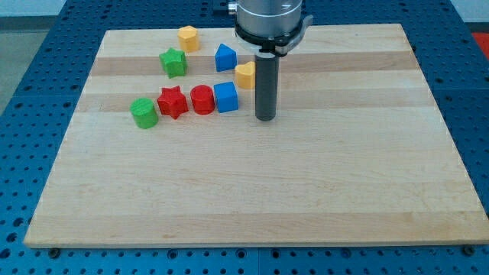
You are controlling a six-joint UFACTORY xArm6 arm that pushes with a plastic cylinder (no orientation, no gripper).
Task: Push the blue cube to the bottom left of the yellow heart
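The blue cube [226,97] sits on the wooden board, touching a red cylinder [202,100] on its left. The yellow heart [245,75] lies just up and right of the cube, partly hidden behind my rod. My tip [265,118] rests on the board to the right of the blue cube, a short gap away, and below the yellow heart.
A red star [173,101] and a green cylinder [144,113] continue the row to the left. A green star [174,63], a yellow hexagon [189,37] and a blue triangular block [225,58] lie nearer the view's top. The board [252,191] rests on a blue perforated table.
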